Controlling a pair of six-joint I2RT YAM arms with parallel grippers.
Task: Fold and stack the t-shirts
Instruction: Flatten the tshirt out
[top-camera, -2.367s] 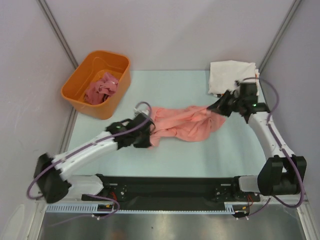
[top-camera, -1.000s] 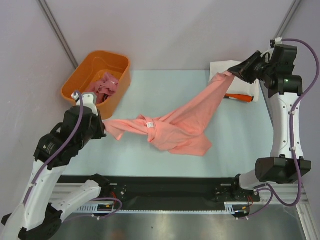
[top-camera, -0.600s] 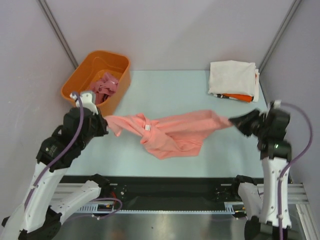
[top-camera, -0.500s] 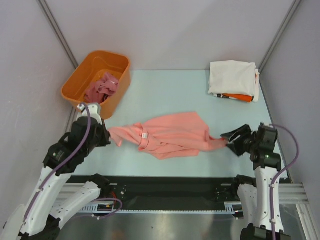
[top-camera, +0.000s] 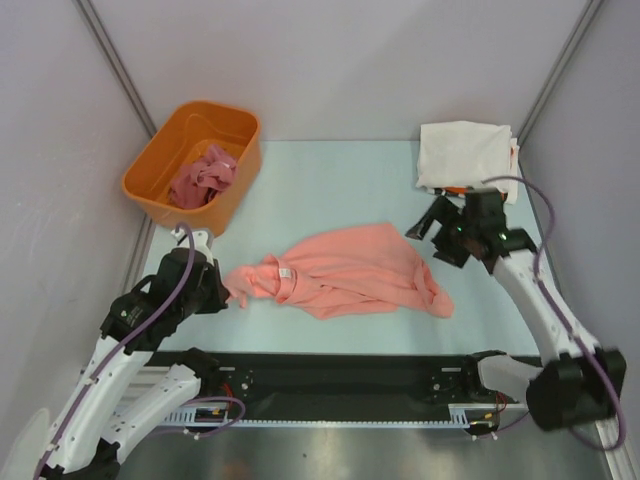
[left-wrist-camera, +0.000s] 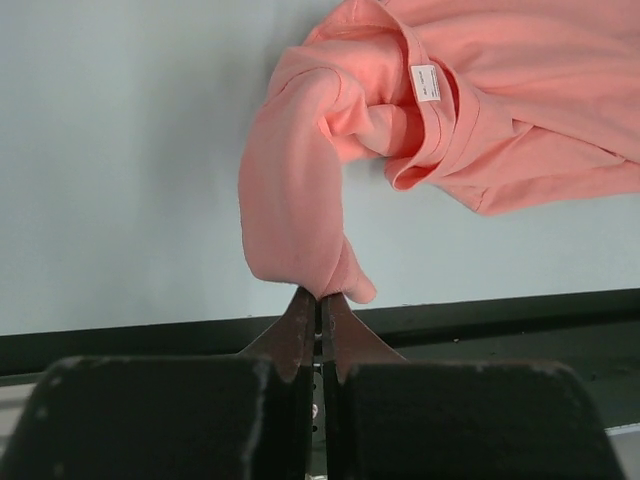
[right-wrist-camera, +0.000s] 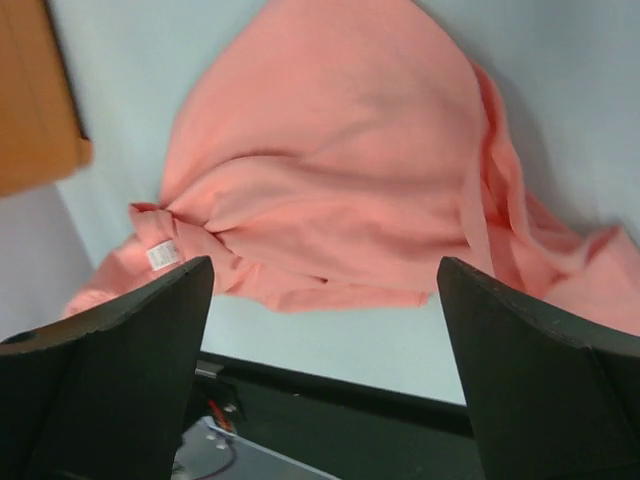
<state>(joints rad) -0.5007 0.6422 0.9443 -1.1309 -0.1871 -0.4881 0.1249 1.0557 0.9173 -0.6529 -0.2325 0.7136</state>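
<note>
Salmon-pink t-shirt (top-camera: 345, 270), rumpled and unfolded, at mid-table toward the near edge; collar with white tag (left-wrist-camera: 427, 82) in its left part. Leftmost corner drawn out into a twisted strip and pinched between the closed fingers of the left gripper (left-wrist-camera: 320, 300), well above the left side of the table.

Right gripper (top-camera: 432, 236) just beyond the shirt's far-right edge, apart from the cloth, jaws spread wide, nothing between them (in the wrist view, only the shirt's broad panel below the gap).

Folded stack at the far-right corner, well apart from the loose shirt: cream-white t-shirt (top-camera: 465, 152) on top, squared; orange t-shirt (top-camera: 472, 192) beneath, seen only as a thin edge at the near side. Rose-pink t-shirt (top-camera: 202, 175) crumpled inside the orange tub (top-camera: 150, 170) at the far-left corner.

Table (top-camera: 330, 180) pale blue-green, matt. Walls (top-camera: 330, 60) plain grey-lilac on three sides, with slanting metal posts (top-camera: 112, 62) at the two far corners. Black base rail (top-camera: 340, 372) along the near edge, carrying both arms.
</note>
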